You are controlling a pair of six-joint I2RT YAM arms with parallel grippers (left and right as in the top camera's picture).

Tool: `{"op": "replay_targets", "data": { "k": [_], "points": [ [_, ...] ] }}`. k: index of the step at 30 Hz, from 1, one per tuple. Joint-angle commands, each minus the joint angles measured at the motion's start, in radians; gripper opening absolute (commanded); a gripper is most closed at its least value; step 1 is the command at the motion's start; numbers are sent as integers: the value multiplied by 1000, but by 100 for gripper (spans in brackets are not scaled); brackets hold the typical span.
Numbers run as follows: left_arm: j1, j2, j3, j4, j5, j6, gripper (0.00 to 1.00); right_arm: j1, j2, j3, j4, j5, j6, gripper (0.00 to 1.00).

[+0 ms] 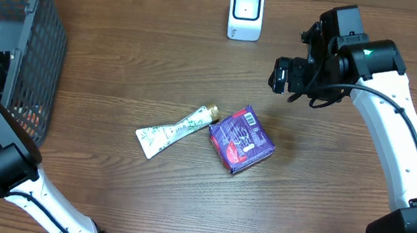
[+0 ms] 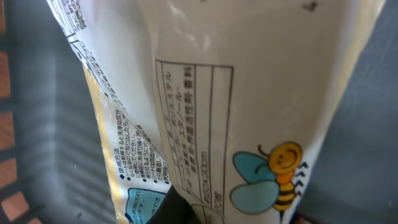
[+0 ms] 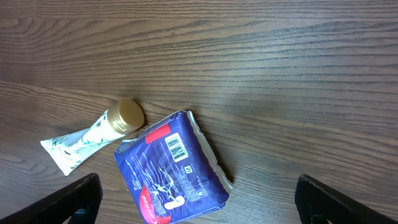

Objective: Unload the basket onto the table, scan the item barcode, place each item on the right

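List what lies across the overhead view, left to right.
Grey basket, white tube, purple pack, right claw. The white scanner at the back shares the pack's span, so I leave it out.

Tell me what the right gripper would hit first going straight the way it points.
Probably the purple pack, lying between the open fingers of the right gripper in its wrist view; depth is unclear, so it could meet the table just beside it.
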Motion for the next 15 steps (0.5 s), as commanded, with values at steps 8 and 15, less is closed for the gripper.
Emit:
{"op": "replay_targets", "data": {
  "k": [8, 15],
  "points": [
    [4, -50, 480, -276, 231, -134, 4, 3, -5, -2, -23, -4, 3, 100],
    [4, -106, 894, -417, 363, -186, 4, 3, -5, -2, -48, -5, 3, 100]
  ]
}}
